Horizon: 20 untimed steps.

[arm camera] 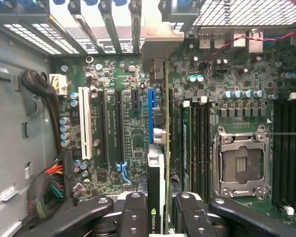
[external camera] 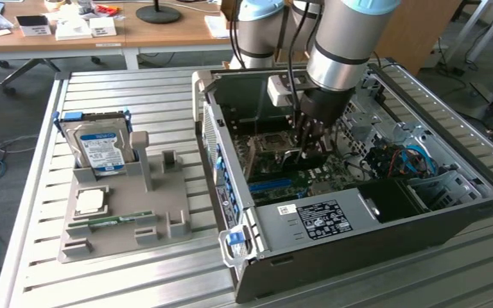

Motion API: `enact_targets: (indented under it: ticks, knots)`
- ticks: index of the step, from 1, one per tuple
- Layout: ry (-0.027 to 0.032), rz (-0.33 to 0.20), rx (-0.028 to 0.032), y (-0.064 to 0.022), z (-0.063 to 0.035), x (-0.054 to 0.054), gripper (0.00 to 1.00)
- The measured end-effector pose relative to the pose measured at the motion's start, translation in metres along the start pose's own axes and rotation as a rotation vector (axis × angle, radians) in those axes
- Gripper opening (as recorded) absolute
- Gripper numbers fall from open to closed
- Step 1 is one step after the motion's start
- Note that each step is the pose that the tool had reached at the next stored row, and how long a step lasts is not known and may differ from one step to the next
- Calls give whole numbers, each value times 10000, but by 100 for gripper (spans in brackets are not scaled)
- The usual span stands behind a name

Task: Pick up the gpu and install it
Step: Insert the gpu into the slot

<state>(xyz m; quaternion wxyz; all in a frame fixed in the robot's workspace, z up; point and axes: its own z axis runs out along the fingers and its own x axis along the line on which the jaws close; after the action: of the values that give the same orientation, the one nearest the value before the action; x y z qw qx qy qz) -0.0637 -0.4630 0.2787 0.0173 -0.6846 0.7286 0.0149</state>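
The blue slot [arm camera: 151, 116] is narrow. If the gpu [arm camera: 156, 177] meets it skewed, its edge may jam on the slot's wall or scrape nearby parts. The gripper [arm camera: 160, 211] is partly closed, clamping the gpu edge-on just beside that slot.

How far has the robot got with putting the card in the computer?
Picked up: done. The gripper holds the thin green circuit-board card with the silvery bracket edge-down inside the black computer case, by the long blue slot. Left: seating it; I cannot tell if it's pushed in.
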Motion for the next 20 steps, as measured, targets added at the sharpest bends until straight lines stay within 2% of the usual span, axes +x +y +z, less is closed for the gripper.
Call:
enact_targets:
  ticks: [20]
  knots:
    - [0,-2,7,37,26,9,27]
